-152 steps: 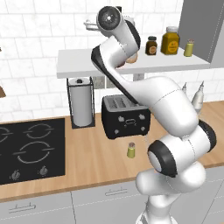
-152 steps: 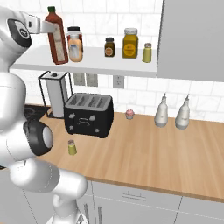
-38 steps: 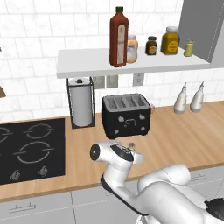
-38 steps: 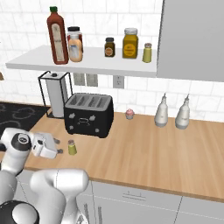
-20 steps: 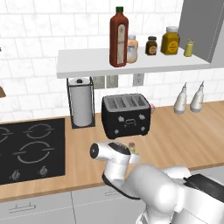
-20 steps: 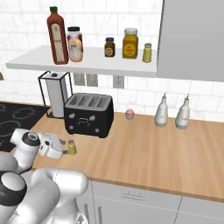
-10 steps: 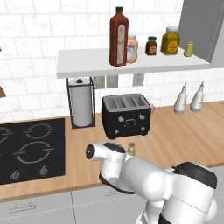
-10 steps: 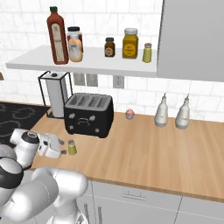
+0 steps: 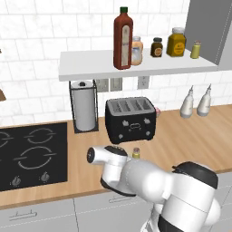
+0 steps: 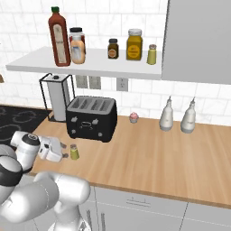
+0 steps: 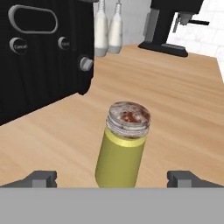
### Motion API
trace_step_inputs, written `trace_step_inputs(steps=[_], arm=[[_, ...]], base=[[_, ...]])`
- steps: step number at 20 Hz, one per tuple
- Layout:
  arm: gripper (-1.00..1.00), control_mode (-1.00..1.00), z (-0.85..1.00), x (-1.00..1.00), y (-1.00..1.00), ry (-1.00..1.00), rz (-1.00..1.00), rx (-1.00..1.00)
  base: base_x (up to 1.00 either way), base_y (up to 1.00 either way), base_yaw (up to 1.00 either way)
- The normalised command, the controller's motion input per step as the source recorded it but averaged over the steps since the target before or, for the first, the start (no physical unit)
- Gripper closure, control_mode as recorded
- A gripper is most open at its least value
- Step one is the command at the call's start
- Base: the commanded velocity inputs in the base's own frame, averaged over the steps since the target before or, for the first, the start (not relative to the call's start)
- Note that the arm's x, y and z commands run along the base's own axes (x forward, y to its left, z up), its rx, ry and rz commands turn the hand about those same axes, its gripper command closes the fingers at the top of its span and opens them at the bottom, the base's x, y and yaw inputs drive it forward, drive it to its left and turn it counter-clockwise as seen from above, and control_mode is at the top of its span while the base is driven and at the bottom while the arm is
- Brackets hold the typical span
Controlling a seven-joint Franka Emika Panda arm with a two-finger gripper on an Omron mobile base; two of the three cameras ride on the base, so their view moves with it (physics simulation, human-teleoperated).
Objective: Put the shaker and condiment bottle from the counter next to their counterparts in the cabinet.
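Since half-second back, your tool [image 10: 64, 152] crept closer to shaker [image 10: 74, 152], upright on counter [image 10: 149, 162] before toaster [image 10: 91, 118]. Hand view shows fingertips [image 11: 40, 178] spread wide, flanking shaker, not touching.

The counter [image 9: 190, 136] (light wood) carries toaster [image 9: 130, 118], shaker [image 11: 123, 146], two white bottles [image 10: 177, 115].

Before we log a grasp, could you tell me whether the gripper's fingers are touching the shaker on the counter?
Apart. In the hand view the shaker stands upright between the two fingertips, with bare counter showing on both sides of it; the gripper is open.
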Motion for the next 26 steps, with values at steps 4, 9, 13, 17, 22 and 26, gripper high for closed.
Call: trace_step_inputs(steps=[4, 9, 13, 17, 22, 26], arm=[[-1.00, -1.00, 0.00, 0.00, -0.14, 0.00, 0.00, 0.00], [-1.00, -1.00, 0.00, 0.00, -0.30, 0.00, -0.02, 0.00], [-1.00, -1.00, 0.00, 0.10, -0.28, 0.00, -0.03, 0.00], [-1.00, -1.00, -0.06, 0.48, -0.11, 0.00, 0.00, 0.00], [1.00, -1.00, -0.13, 0.40, 0.00, 0.00, 0.00, 0.00], [1.00, -1.00, 0.20, 0.05, -0.06, -0.05, 0.00, 0.00]], base=[[0.00, 0.00, 0.00], [0.00, 0.00, 0.00], [0.00, 0.00, 0.00], [0.00, 0.00, 0.00], [0.00, 0.00, 0.00], [0.00, 0.00, 0.00]])
